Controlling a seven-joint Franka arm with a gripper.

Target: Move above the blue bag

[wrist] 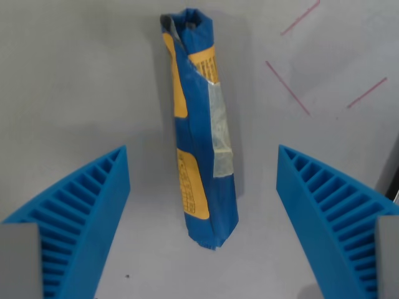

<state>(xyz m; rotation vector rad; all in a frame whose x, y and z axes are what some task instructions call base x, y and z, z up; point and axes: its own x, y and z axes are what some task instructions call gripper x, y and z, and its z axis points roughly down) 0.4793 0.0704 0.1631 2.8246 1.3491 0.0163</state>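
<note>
The gripper (202, 180) hangs spread, apparently centred over the blue bag (201, 124) on the worktop (75, 75); next, descend.

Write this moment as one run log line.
gripper: open | blue bag: lying on table, between fingers, untouched | red lines: beyond bag

Blue bag (201, 134) with yellow label panels and a clear tape strip, lying lengthwise on grey surface.
</note>
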